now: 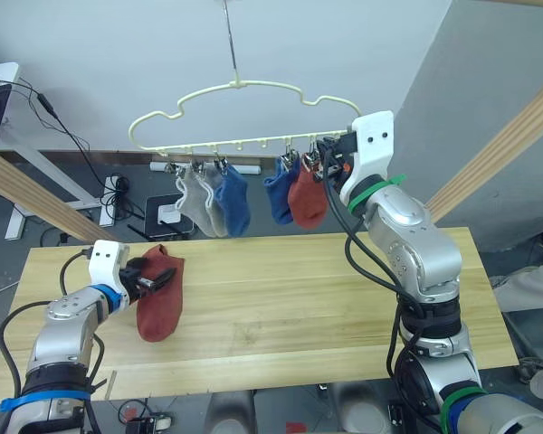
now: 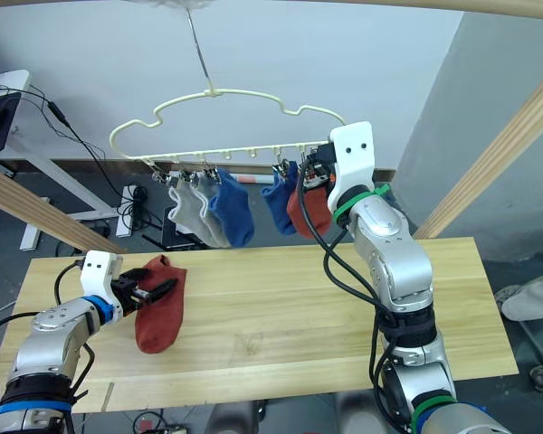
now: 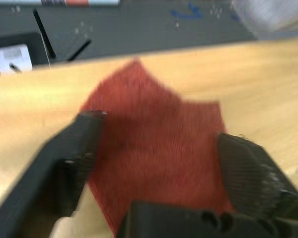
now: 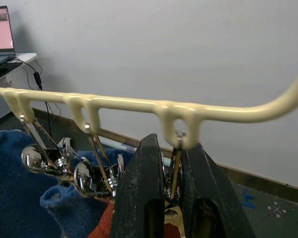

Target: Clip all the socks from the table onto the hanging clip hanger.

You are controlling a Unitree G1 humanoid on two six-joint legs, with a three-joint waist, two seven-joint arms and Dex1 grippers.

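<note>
We count five socks already hanging from the clip hanger [image 1: 244, 117]: two light grey socks [image 1: 199, 201] at the robot's left, a blue sock [image 1: 233, 201] beside them, then a second blue sock [image 1: 279, 192] and a rust-red sock [image 1: 308, 197] toward the right end. One sock remains, the second rust-red sock [image 1: 159, 294], lying flat on the worktop [image 1: 290, 307] near its left end. We judge the task nearly done, with a single pick and clip outstanding.

The left gripper [image 3: 154, 163] is low over that remaining sock, its fingers [image 3: 79, 153] spread to either side of the fabric and not closed on it. The right gripper [image 4: 171, 193] is raised at the hanger's right end, its fingers pressed together on a metal clip [image 4: 173, 173] under one of the plastic loops; we judge it is squeezing or steadying that clip above the hung red sock.

Materials: the socks are soft knit with a fine ribbed surface, short and ankle-cut, and they hang limp from their cuffs. The hanger is pale yellow plastic with a wavy, cloud-like outline, a slim metal hook [image 1: 230, 45] and small loops carrying shiny chrome clips. The worktop is pale plank wood with visible grain. The fingers are black with a textured inner face.
</note>
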